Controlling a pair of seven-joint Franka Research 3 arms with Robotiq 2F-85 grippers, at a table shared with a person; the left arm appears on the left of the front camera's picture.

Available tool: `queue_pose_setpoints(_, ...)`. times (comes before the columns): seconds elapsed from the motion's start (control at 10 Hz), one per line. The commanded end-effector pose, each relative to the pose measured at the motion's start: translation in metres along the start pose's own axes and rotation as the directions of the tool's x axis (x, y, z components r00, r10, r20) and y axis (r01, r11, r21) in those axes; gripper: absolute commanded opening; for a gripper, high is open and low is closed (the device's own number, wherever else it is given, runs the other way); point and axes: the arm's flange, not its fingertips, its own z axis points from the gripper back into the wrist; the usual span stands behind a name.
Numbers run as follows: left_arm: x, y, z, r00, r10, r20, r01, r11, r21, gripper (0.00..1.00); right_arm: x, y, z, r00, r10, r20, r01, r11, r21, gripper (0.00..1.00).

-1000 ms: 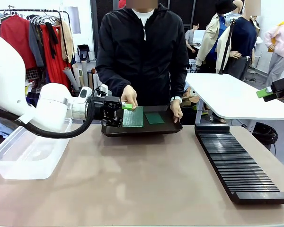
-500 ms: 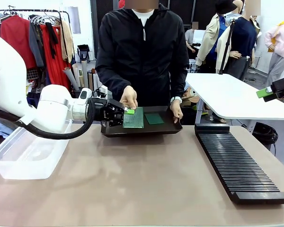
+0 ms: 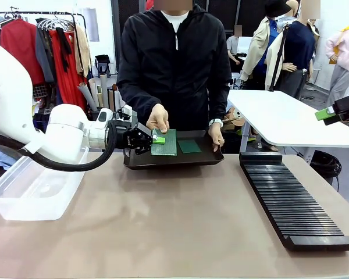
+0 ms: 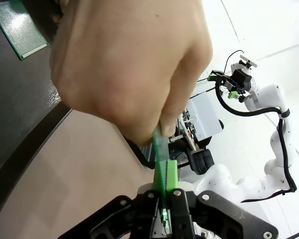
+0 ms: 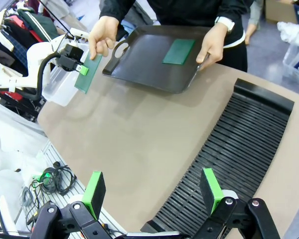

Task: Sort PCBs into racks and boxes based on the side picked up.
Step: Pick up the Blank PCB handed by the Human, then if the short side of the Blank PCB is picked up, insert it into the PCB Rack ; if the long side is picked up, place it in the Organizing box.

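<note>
So the left jaws were squeezed tight on one PCB [image 4: 159, 164]. The green pads [image 4: 172, 174] pressed on both flat sides of the board's edge. The person's hand [image 4: 129, 64] pinched the same board from the other end, so two holders had it at once. Seen from the front, that PCB [image 3: 164, 143] was tilted just above the near left part of the dark tray [image 3: 174, 160], with the hand [image 3: 158, 118] on top of it.

One more PCB [image 3: 189, 145] lay flat in the tray, a little to the side of the first one. The person's other hand [image 3: 216, 135] held the tray by its far corner. The tray sat at the far side of the table [image 3: 163, 232].

The right jaws were spread wide with nothing between them. They hung above the near end of the long black rack [image 5: 229, 149], off to the robot's right.

The rack [image 3: 291, 200] lay on the right side of the table. I could see no board in its slots. The clear plastic tub [image 3: 29, 192] sat on the left side, near the left arm, and it looked bare inside too.

I think the sorting had only just begun. No board looked put away yet. The person needed to let go of the gripped board. Then it had to go to the rack or the tub. The board in the tray was left to do after that.
</note>
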Motion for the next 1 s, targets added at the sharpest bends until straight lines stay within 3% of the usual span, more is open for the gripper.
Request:
queue_pose_setpoints(0.0,-0.0053,-0.0005,0.0001,0.999,-0.031,0.009,0.031,0.999,-0.012,0.0,0.0003,0.0,-0.0013,1.0,0.003,0.015,-0.003,1.0,-0.003,1.0)
queue_pose_setpoints(0.1,-0.0054,-0.0004,0.0008,0.999,-0.033,0.007,0.033,0.999,-0.02,0.0,0.0003,0.0,-0.0013,1.0,0.003,0.015,-0.003,1.0,-0.003,1.0)
queue_pose_setpoints(0.2,-0.0048,0.0009,-0.0022,0.999,0.039,-0.028,-0.039,0.999,0.014,0.0,0.0003,0.0,-0.0013,1.0,0.003,0.015,-0.003,1.0,-0.003,1.0)
queue_pose_setpoints(0.3,-0.0001,0.0001,0.0001,1.0,-0.003,0.0,0.003,1.0,0.0,0.0,0.0003,0.0,-0.0013,1.0,0.003,0.015,-0.003,1.0,-0.003,1.0)
queue_pose_setpoints(0.9,-0.0001,0.0001,0.0001,1.0,-0.003,0.0,0.003,1.0,0.0,0.0,0.0003,0.0,-0.0013,1.0,0.003,0.015,-0.003,1.0,-0.003,1.0)
